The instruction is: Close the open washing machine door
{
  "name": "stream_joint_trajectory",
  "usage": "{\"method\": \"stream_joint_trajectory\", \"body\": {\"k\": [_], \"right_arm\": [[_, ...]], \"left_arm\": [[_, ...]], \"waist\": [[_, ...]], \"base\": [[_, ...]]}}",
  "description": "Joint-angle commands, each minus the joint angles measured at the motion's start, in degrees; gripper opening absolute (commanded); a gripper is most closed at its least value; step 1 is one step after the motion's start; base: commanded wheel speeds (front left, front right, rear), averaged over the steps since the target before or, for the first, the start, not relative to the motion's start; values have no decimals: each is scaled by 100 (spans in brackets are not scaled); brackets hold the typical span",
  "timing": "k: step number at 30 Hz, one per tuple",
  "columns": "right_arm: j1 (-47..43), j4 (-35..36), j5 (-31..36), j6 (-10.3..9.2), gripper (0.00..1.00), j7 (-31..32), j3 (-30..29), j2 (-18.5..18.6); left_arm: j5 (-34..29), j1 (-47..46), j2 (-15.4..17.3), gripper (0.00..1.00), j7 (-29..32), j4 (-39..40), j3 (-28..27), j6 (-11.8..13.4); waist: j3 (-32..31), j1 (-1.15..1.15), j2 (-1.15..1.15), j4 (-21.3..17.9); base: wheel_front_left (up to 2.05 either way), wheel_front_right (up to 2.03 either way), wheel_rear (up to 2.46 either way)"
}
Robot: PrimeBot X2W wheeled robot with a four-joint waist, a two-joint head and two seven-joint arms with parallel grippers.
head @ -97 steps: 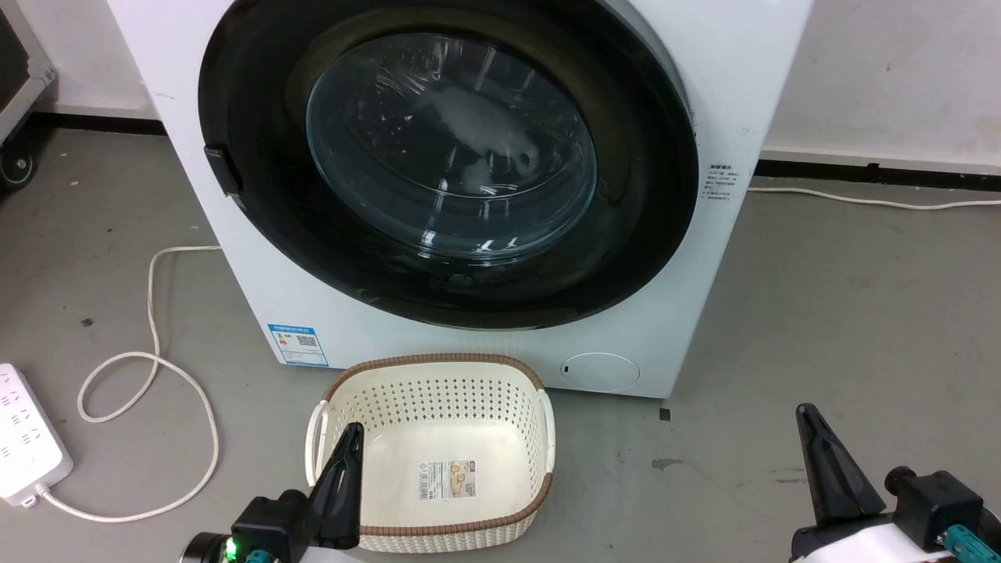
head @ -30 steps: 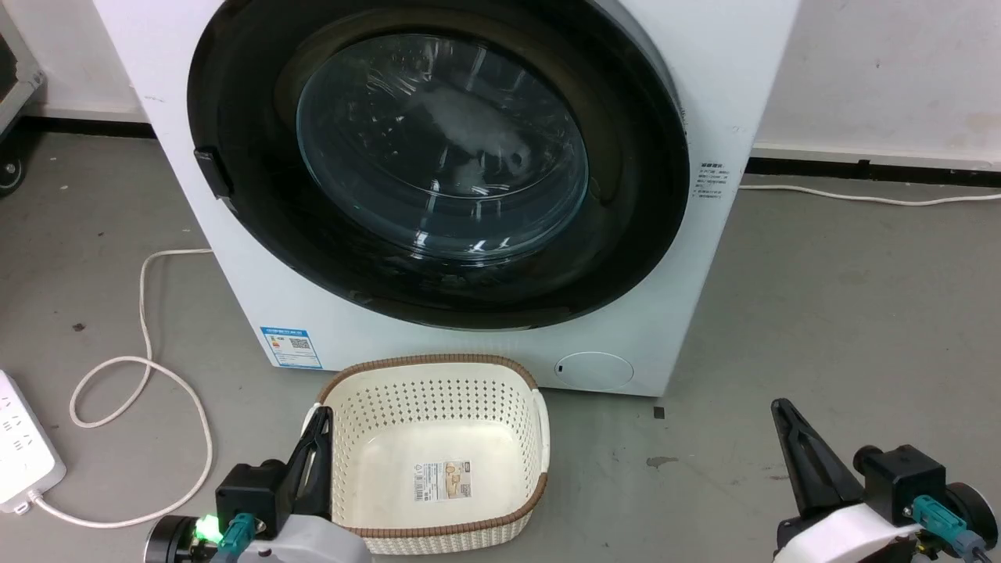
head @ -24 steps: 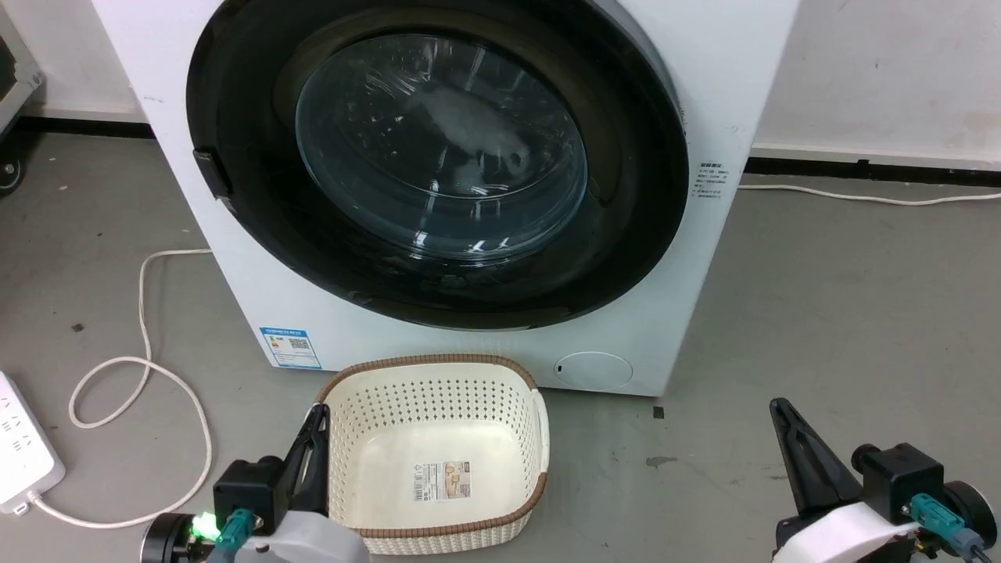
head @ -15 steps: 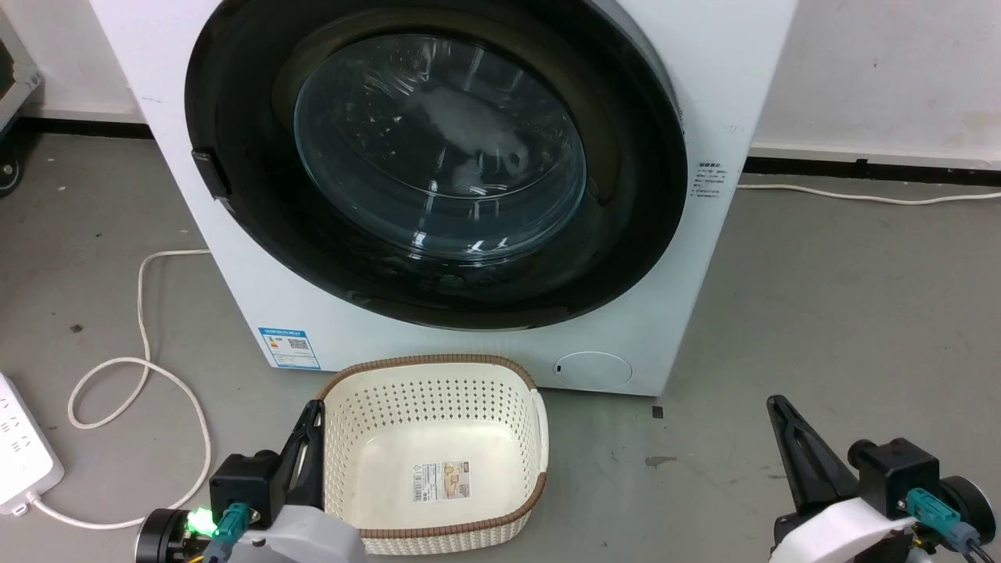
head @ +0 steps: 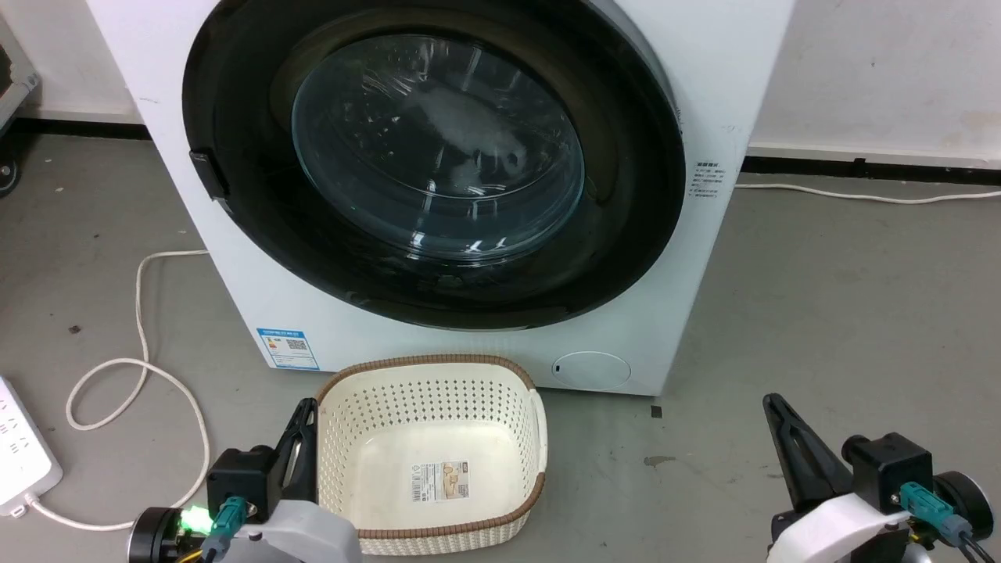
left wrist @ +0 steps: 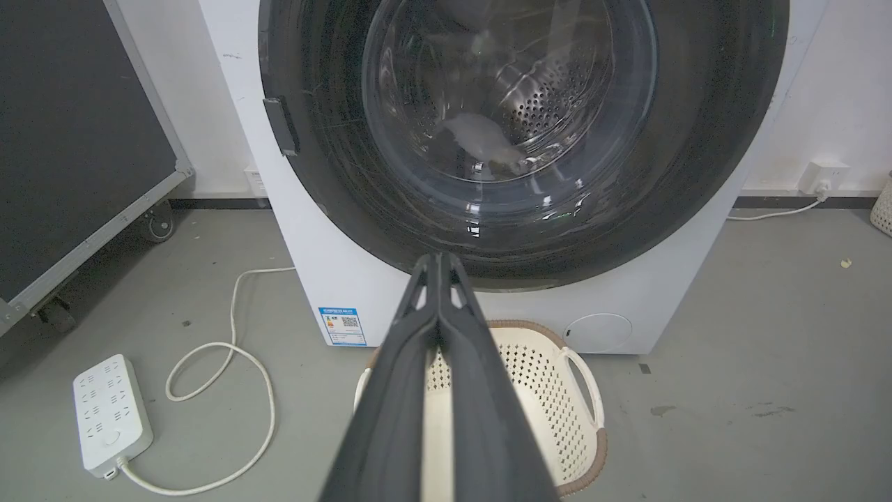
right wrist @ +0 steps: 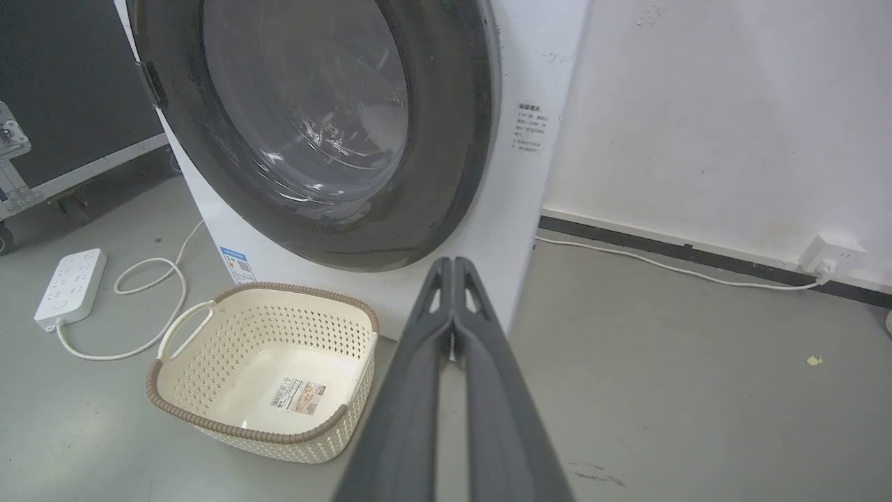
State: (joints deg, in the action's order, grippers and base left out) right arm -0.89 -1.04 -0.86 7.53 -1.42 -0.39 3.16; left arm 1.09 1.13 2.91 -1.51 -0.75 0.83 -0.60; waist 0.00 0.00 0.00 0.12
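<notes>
Head view, washing machine door (head: 435, 156) flush against washer (head: 485, 352), left hand (head: 306, 411) and right hand (head: 774, 408) pinched together, empty.

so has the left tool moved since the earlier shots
Yes. The left tool has shifted left: earlier its tip overlapped the cream perforated plastic basket, now it sits beside the basket's left rim.

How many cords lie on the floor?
2. The looped cord lies left of the washer, running from the power strip. The straight cord runs along the wall to its right. More may hide behind it.
</notes>
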Motion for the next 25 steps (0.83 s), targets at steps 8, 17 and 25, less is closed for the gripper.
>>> {"method": "stream_joint_trajectory", "body": {"k": [8,17,25], "right_arm": [[87,98,81,-4,0,129,36,-28],[89,104,86,-4,0,142,39,-28],[89,104,86,-4,0,142,39,-28]], "left_arm": [[-102,-110,-3,0,138,71,-77,57],[-109,-113,-3,0,151,75,-83,60],[-109,-113,-3,0,151,75,-83,60]], "waist": [[0,0,0,-11],[0,0,0,-12],[0,0,0,-12]], "base": [[0,0,0],[0,0,0],[0,0,0]]}}
